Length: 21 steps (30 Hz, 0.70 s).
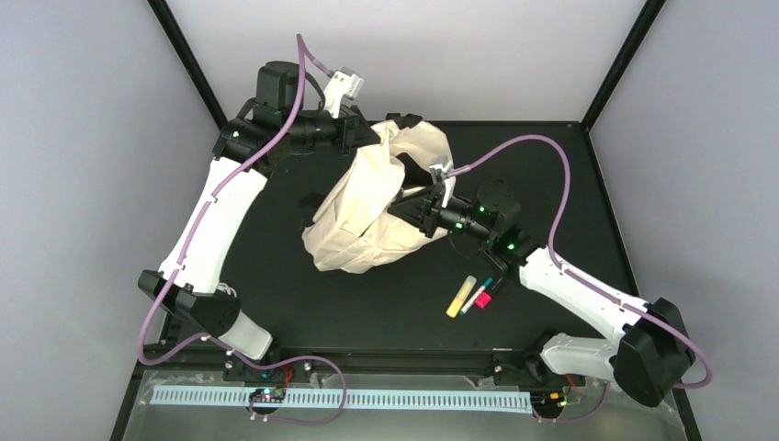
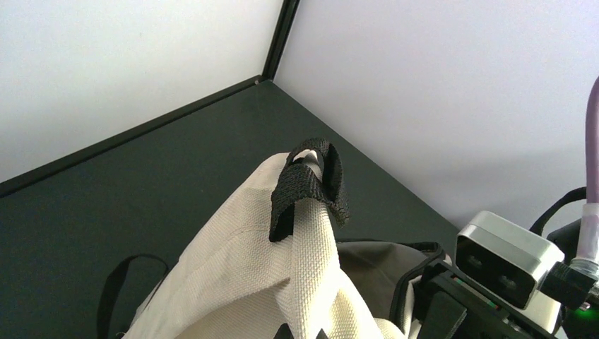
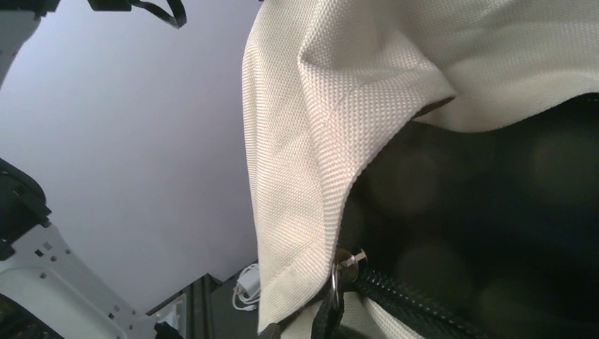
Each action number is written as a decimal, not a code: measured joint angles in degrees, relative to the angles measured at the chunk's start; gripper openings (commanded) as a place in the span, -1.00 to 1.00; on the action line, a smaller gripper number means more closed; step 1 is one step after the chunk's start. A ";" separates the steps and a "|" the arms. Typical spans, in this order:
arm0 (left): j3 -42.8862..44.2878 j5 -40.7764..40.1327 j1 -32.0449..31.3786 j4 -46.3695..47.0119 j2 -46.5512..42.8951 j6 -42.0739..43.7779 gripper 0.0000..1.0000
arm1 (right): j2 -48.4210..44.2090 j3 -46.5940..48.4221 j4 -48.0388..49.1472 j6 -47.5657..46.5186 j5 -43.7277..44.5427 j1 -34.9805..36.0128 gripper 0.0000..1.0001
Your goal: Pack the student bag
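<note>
The student bag (image 1: 367, 216), cream fabric with black trim, is held upright at the middle of the dark table, its opening turned toward the right arm. My left gripper (image 1: 372, 136) is at the bag's top, shut on a fold of cream fabric (image 2: 311, 282) just below the black carry loop (image 2: 311, 180), with its fingertips (image 2: 286, 332) only just in view. My right gripper (image 1: 418, 209) is at the bag's opening. In the right wrist view the cream edge (image 3: 297, 212), a metal zipper slider (image 3: 346, 261) and its black pull (image 3: 328, 318) run down between the jaws, whose tips are almost hidden.
A yellow highlighter (image 1: 461, 296), a pink marker (image 1: 481, 297) and a thin dark pen (image 1: 496, 287) lie on the table to the right of the bag, in front of the right arm. A white charger with its cable (image 3: 247, 286) lies near the table's edge.
</note>
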 measured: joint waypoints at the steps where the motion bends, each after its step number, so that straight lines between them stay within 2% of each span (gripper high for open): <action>1: 0.00 0.09 0.00 0.00 0.00 0.00 -0.97 | 0.24 0.02 0.22 0.07 -0.02 0.00 -0.89; 3: 0.00 0.17 0.00 0.00 0.00 0.00 -0.97 | 0.70 0.00 0.76 -0.02 0.04 0.00 -0.98; 11: 0.61 0.81 0.57 -0.26 0.02 -0.44 -0.97 | 1.16 -0.50 2.32 -0.07 0.39 -0.04 -0.98; 21: 7.34 3.15 0.87 -3.87 1.44 -3.17 -0.97 | 4.76 -1.42 6.64 0.31 0.72 1.97 -0.98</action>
